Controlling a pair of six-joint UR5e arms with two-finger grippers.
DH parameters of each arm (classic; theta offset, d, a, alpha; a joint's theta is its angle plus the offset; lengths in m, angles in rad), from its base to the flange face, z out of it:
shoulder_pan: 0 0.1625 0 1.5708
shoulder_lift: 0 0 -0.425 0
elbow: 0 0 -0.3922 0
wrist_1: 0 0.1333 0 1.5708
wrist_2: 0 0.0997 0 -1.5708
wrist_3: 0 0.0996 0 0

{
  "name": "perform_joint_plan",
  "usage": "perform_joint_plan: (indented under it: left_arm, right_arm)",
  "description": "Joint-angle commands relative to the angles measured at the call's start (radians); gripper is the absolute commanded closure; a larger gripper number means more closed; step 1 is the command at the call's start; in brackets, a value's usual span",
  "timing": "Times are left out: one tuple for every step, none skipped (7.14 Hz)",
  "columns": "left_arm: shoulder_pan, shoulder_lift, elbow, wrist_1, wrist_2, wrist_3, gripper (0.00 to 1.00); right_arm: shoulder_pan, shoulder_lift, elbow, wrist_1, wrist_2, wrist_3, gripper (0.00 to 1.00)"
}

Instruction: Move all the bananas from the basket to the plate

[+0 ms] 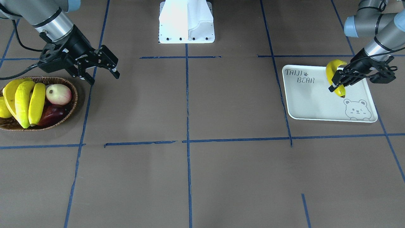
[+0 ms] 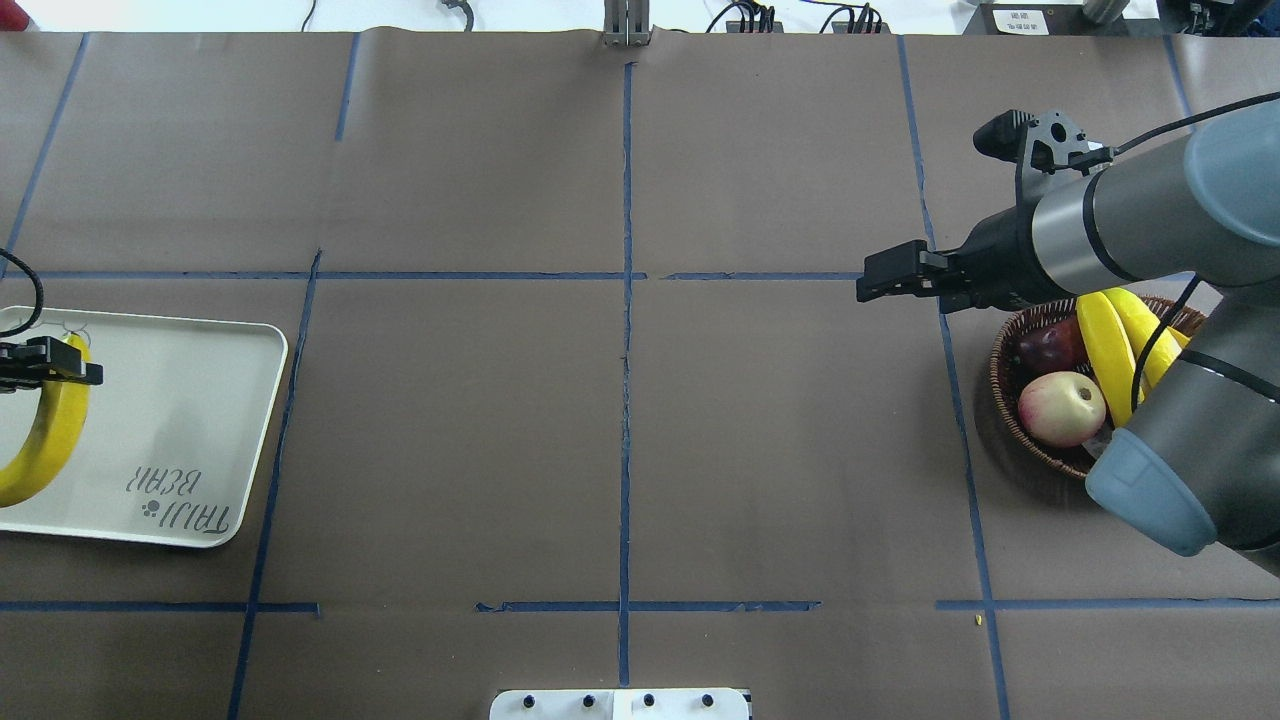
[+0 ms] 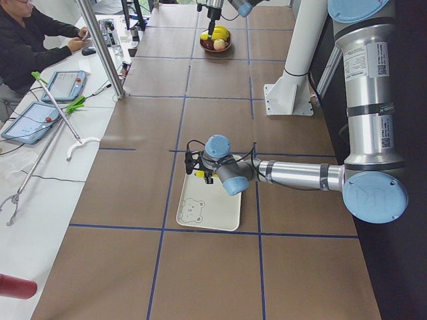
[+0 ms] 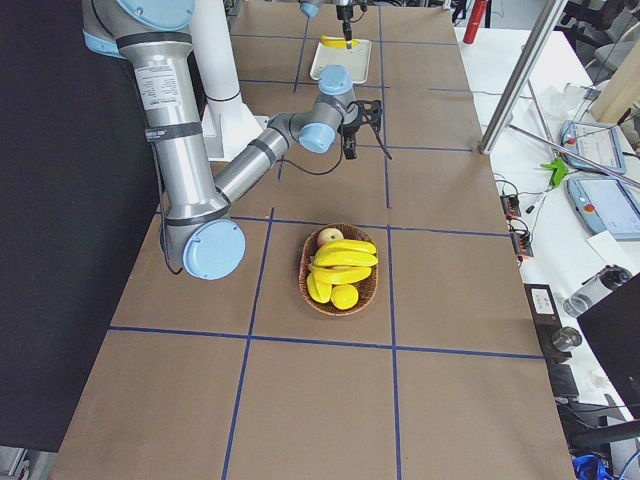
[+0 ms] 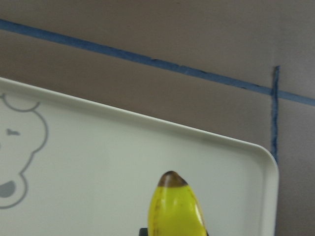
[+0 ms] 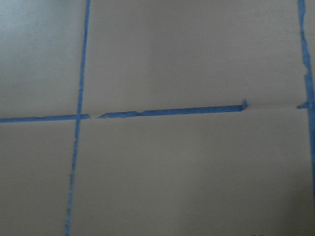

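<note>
Front-facing view, clock directions read on that picture.

Table: brown paper cover with a blue tape grid.

Plate: white, at the table's 3 o'clock, lying flat. The lettering is at its 10 o'clock corner and the bear drawing at its 5 o'clock corner.

Basket: wicker, at the table's 9 o'clock, well apart from the plate.

Left gripper: over the plate, at about 1 o'clock from its middle. The fingers are clamped across the middle of one banana. The banana hangs tilted, with its dark tip pointing down toward the bear. I cannot tell whether the tip touches the plate.

Right gripper: at 2 o'clock from the basket, beside it and above bare table. The fingers are spread wide and hold nothing.

Three bananas: in the basket, side by side on its 9 o'clock half.

Apple: at the basket's 1 o'clock. A dark red fruit lies at its 4 o'clock. A lemon sits at the 9 o'clock rim.
</note>
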Motion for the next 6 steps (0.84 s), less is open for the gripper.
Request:
perform_joint_plan:
  left_arm:
    - [-0.003, -0.039, 0.115, 0.006, 0.053, 0.099, 1.00]
    - [-0.015, -0.067, 0.158, 0.007, 0.053, 0.121, 1.00]
    - [-0.021, -0.073, 0.163, 0.006, 0.052, 0.121, 0.97]
    - [-0.050, -0.073, 0.161, 0.007, 0.027, 0.119, 0.55]
    - [-0.068, -0.075, 0.161, 0.007, -0.003, 0.119, 0.01]
    - [-0.078, -0.075, 0.158, 0.003, -0.013, 0.121, 0.00]
  right_arm:
    - [0.020, -0.079, 0.041, -0.036, 0.001, -0.111, 0.00]
    - [0.020, -0.077, 0.041, -0.036, 0.001, -0.111, 0.00]
    - [0.022, -0.077, 0.042, -0.036, 0.001, -0.111, 0.00]
    - [0.023, -0.080, 0.048, -0.037, 0.001, -0.111, 0.00]
    - [0.023, -0.085, 0.048, -0.036, 0.001, -0.111, 0.00]
    - [0.023, -0.088, 0.050, -0.037, 0.001, -0.111, 0.00]
